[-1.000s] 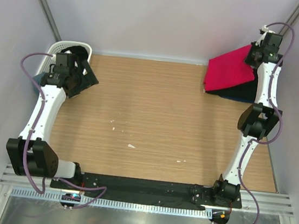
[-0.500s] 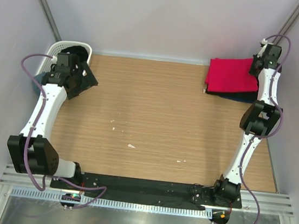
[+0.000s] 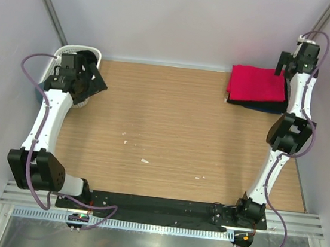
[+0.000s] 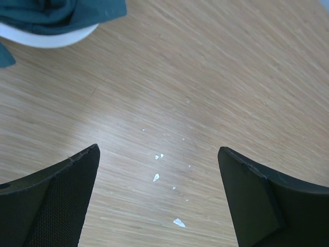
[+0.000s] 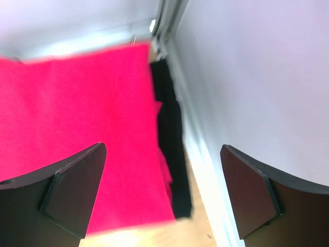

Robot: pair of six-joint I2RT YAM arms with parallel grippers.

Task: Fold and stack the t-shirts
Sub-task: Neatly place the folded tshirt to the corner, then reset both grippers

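Top external view: one red t-shirt (image 3: 257, 83) lies folded flat in the far right corner of the worktop (image 3: 171, 118). It forms a neat rectangle, its longer side running left to right along the back wall and its edges roughly square to the worktop's edges. It is on top of a stack. Beneath it a black t-shirt (image 3: 265, 104) shows as a dark band along the near edge. From the right wrist the same black cloth shows as a narrow strip down the red one's right side, next to the side wall (image 5: 257, 77). How many dark layers lie under the red cannot be told.

The right end effector (image 5: 163, 149) hangs above that stack. Its two fingers are spread wide with nothing between them, and the red cloth lies below to the left.

A white basket (image 3: 57, 61) stands in the far left corner. One grey-blue t-shirt (image 4: 67, 15) lies bunched in it, unfolded, spilling over the white rim. No long axis can be made out in that heap.

The left end effector (image 4: 159, 154) is just beside the basket. Its fingers are also held well apart and empty, above bare wood. A handful of small white flecks (image 4: 157, 177) dot the wood beneath it.
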